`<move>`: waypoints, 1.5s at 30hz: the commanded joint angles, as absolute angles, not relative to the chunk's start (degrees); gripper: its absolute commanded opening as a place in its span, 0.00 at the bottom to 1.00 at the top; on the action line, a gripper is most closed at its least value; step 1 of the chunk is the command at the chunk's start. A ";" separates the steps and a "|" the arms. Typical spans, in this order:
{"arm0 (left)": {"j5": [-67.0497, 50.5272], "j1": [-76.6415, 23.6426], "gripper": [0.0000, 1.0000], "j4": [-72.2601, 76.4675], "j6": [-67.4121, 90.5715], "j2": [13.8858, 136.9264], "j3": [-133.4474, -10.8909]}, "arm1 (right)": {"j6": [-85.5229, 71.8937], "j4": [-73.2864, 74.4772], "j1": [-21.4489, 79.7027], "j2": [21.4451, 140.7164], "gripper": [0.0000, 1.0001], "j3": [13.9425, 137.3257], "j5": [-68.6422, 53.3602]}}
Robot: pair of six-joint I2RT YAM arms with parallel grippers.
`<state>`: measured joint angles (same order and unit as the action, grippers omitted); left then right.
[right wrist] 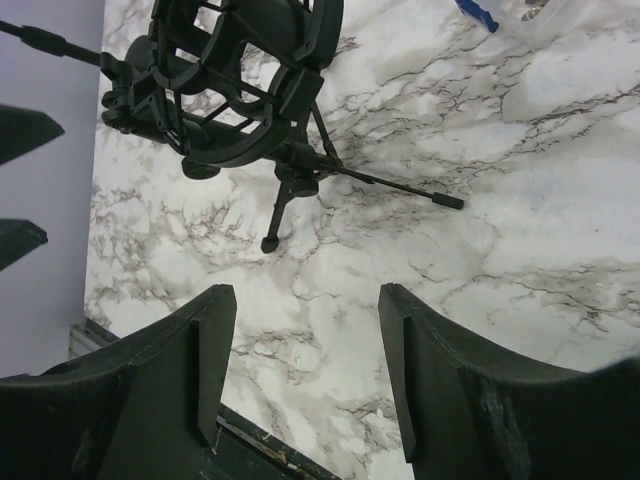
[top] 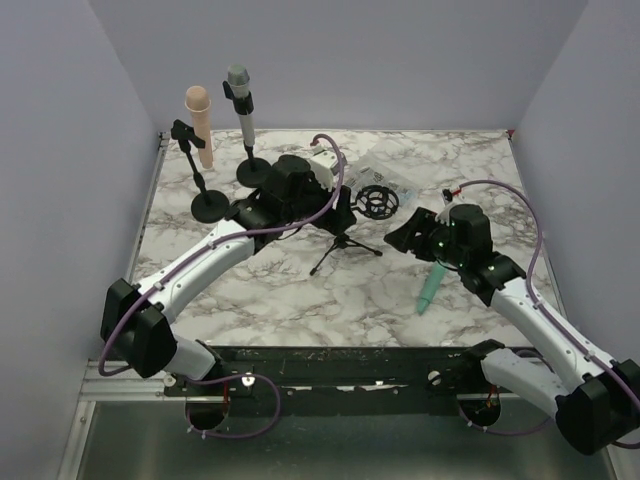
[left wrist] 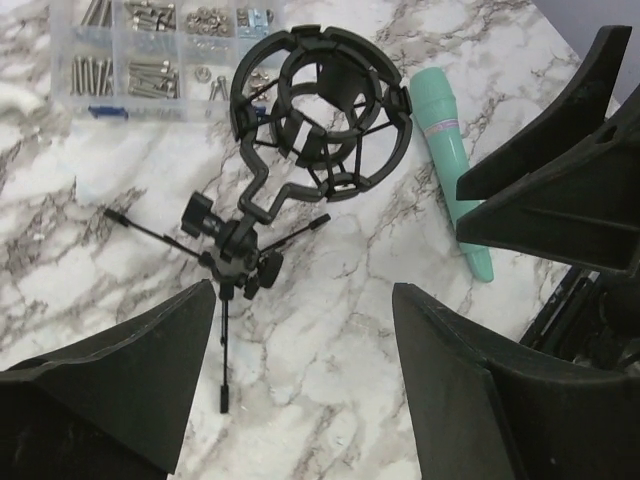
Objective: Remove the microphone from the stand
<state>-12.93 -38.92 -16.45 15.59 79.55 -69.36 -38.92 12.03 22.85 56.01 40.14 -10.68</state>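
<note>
A teal microphone (top: 430,288) lies flat on the marble table, right of centre; it also shows in the left wrist view (left wrist: 450,150). The black tripod stand (top: 345,245) carries an empty round shock mount (top: 378,201), seen close in the left wrist view (left wrist: 320,115) and the right wrist view (right wrist: 240,90). My left gripper (top: 333,213) hovers just left of the stand, open and empty (left wrist: 305,380). My right gripper (top: 405,234) hovers just right of the stand, above the teal microphone's head, open and empty (right wrist: 305,370).
A beige microphone (top: 200,125) is beside an empty black stand and a grey microphone (top: 243,105) stands in another black stand at the back left. A clear box of screws (top: 395,170) lies behind the shock mount. Walls close the table on three sides.
</note>
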 commanded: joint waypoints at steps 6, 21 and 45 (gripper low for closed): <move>-23.88 -34.89 0.73 -12.30 7.47 84.47 -69.36 | -36.53 16.16 22.67 52.21 0.66 39.82 -7.41; -18.31 -36.24 0.83 10.10 16.06 84.59 -46.85 | -37.00 17.49 22.63 49.56 0.67 39.11 -6.85; 2.56 -40.43 0.47 15.73 15.73 97.24 -46.89 | -35.96 17.68 22.68 49.27 0.68 38.60 -5.93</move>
<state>-3.33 -40.03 12.67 16.16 96.47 -48.12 -37.28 16.71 22.85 49.21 39.51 -7.11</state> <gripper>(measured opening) 0.503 0.674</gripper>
